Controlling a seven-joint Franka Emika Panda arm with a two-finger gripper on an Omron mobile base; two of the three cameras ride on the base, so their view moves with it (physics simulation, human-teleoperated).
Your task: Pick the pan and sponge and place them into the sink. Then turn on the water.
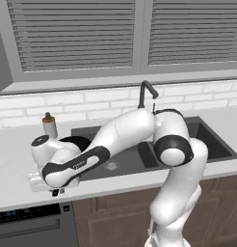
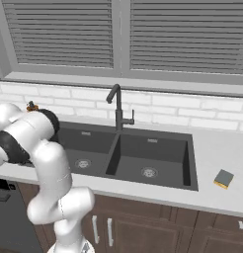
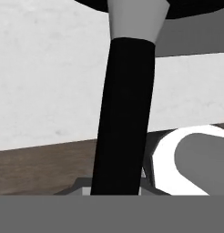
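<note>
We see our gripper low at the counter's front edge, left of the sink, pinched on the pan's handle. The pan sits by the sink's left rim. A sponge lies far right.

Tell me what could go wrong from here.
The gripper is shut on the pan's handle far from the pan, so the pan could tip or twist when lifted. Swinging it toward the sink, it might knock the bottle or the faucet.
</note>
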